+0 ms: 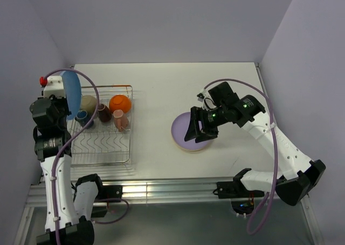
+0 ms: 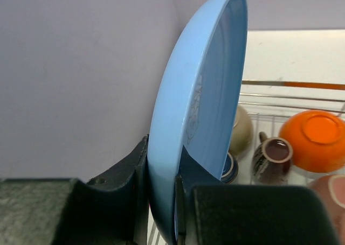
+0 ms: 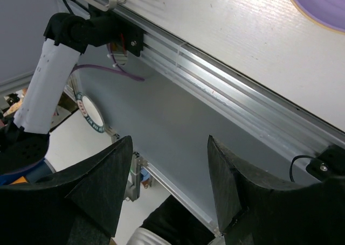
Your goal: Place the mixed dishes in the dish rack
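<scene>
My left gripper (image 1: 66, 109) (image 2: 161, 202) is shut on the lower rim of the blue plate (image 1: 71, 93) (image 2: 199, 110), holding it upright on edge above the left end of the dish rack (image 1: 102, 148) (image 2: 291, 97). In the rack's far part sit a cream bowl (image 1: 89, 102) (image 2: 243, 131), a dark blue mug (image 1: 82, 117) (image 2: 230, 168), a dark brown mug (image 1: 104, 113) (image 2: 272, 159), an orange-outside bowl (image 1: 120, 103) (image 2: 315, 140) and a pinkish mug (image 1: 121, 120) (image 2: 331, 194). The lilac plate (image 1: 182, 127) (image 3: 318, 2) lies on the table over a tan rim (image 1: 197, 148). My right gripper (image 1: 198, 132) (image 3: 170, 164) hovers open over it.
The rack's near half shows bare wavy wire. The table's near edge is an aluminium rail (image 1: 161, 190) (image 3: 226, 89). Walls close in on the left, back and right. The right wrist view looks past the table edge toward the floor.
</scene>
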